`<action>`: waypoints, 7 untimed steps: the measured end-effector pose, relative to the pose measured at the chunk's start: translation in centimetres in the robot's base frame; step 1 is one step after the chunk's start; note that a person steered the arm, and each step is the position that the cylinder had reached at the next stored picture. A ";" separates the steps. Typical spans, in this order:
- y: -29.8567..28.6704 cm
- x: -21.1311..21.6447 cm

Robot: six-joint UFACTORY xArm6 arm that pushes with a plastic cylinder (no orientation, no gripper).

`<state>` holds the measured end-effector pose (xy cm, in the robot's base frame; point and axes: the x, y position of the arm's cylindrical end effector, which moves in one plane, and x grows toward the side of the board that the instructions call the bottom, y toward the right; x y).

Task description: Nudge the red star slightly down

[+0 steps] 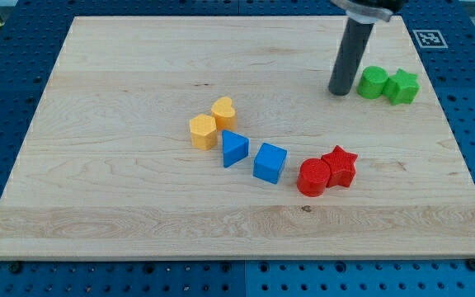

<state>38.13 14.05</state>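
Observation:
The red star [340,165] lies on the wooden board at the lower right of centre, touching a red round block [312,176] on its left. My tip [339,91] rests on the board well above the red star, toward the view's top, and just left of a green round block [373,82].
A green star [402,86] touches the green round block at the view's upper right. A blue cube [270,162] and blue triangle [234,148] lie left of the red blocks. Two yellow blocks [203,130] [223,112] sit left of centre. The board's right edge [456,148] is near.

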 end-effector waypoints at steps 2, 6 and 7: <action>1.2 9.3; 2.9 18.4; 4.2 18.4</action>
